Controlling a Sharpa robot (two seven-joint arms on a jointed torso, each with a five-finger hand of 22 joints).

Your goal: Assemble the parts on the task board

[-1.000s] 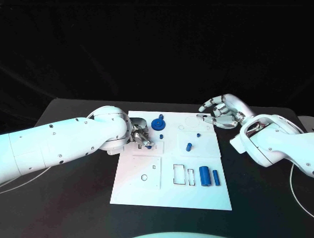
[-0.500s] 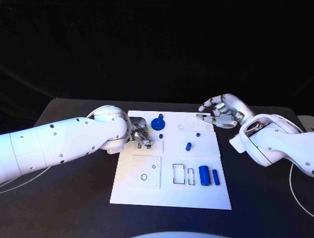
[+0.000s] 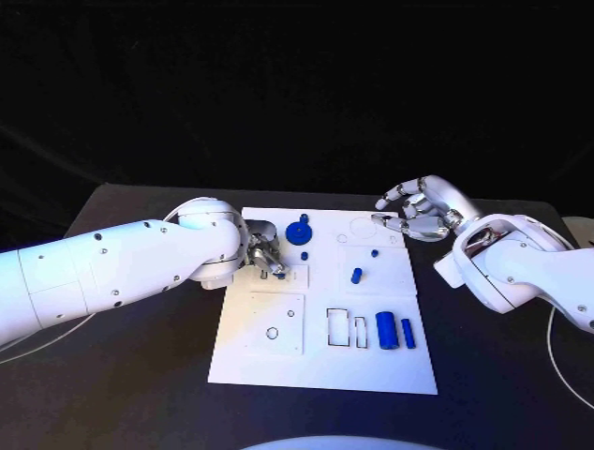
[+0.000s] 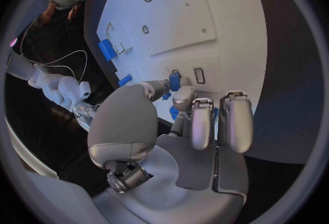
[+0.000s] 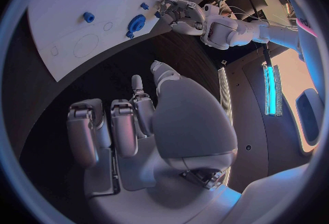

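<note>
Left hand (image 4: 180, 104) pinches small blue part (image 4: 174, 80), seen at wrist; right hand (image 3: 420, 210) spread, empty.

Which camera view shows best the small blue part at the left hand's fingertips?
The left wrist view: the small blue part sits between the left hand's fingertips. In the head view the hand mostly hides it; in the right wrist view it is tiny.

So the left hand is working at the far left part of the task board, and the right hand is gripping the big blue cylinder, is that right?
Not quite. The right hand holds nothing: in the head view it hovers open past the far right corner of the task board, while the big blue cylinder lies untouched in its near-right area. The left hand is indeed at the far left part.
</note>
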